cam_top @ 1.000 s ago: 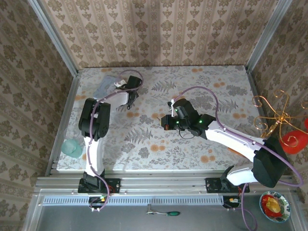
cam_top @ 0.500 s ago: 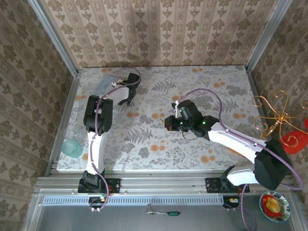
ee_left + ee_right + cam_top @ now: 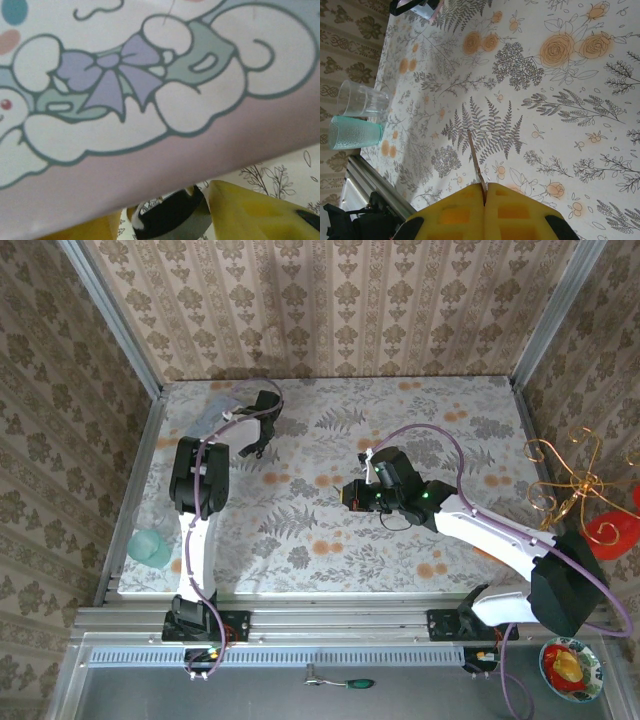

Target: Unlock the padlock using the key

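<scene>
The right jaws were pressed together on the key [image 3: 476, 161], a thin sliver jutting from their yellow pads [image 3: 455, 215] above the floral bench [image 3: 570, 125]. The left jaws stood partly apart with the black padlock [image 3: 172, 216] between them; a firm grip could not be told. The cartoon tin [image 3: 150, 75] hid most of the padlock. Patterned wallpaper [image 3: 330, 300] enclosed the bench.

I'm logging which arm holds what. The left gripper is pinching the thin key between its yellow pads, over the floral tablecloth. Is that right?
Not quite: it is the right gripper, not the left, that is pinching the thin key between its yellow pads, over the floral tablecloth. The right wrist view shows it.
</scene>
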`<control>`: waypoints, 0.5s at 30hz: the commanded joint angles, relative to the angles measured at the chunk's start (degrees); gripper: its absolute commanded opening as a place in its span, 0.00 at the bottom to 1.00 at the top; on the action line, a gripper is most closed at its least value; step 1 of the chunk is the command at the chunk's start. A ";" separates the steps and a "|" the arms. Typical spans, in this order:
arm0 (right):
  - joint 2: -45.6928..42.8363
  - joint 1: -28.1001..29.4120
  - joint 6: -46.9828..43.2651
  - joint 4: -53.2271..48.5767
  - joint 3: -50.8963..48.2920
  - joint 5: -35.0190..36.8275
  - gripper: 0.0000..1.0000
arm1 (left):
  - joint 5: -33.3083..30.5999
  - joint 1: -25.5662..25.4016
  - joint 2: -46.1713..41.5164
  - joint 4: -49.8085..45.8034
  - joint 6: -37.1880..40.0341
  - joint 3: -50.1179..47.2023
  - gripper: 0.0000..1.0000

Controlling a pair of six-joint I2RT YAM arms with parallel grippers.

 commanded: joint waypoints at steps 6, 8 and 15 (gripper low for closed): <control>-1.58 -0.26 1.49 0.55 -0.46 -0.94 0.00 | 3.38 1.55 3.50 -1.99 2.07 3.91 0.46; -1.54 -0.23 1.61 0.58 -0.64 -0.99 0.00 | 3.98 1.56 3.45 -1.66 2.24 3.72 0.42; -2.33 -0.23 1.96 -0.04 -0.95 -0.47 0.00 | 4.02 1.32 1.30 1.17 4.29 0.73 0.29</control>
